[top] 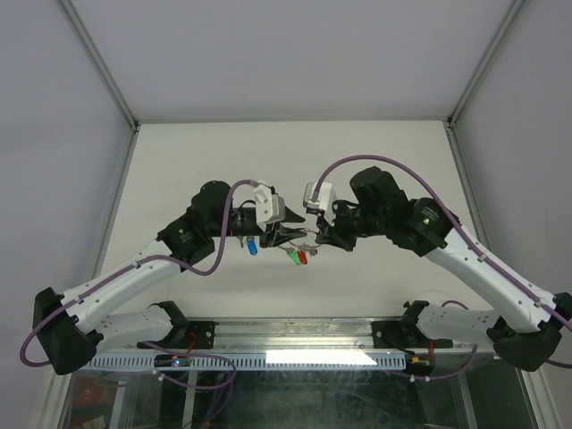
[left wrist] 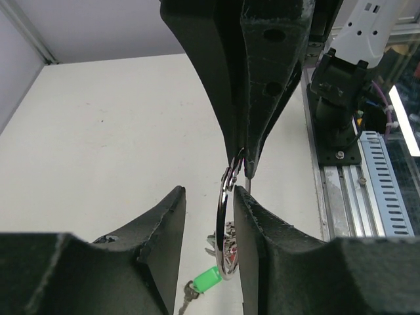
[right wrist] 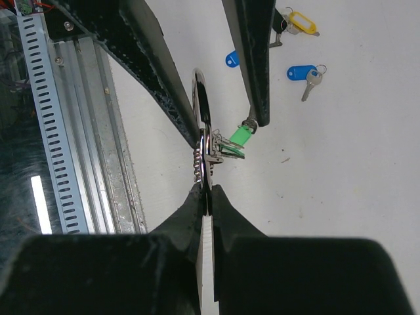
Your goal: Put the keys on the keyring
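Now the right gripper point(right wrist: 207, 191) pinches the stiff, likely slippery ring point(right wrist: 200, 111) by its rim, the left gripper point(left wrist: 209, 197) spread around it.

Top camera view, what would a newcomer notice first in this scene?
The right gripper and left gripper meet nose to nose over mid-table, the right pinching the keyring edge-on, the left straddling it. A green key dangles from the ring, and a blue key and a yellow key lie loose on the table beyond.
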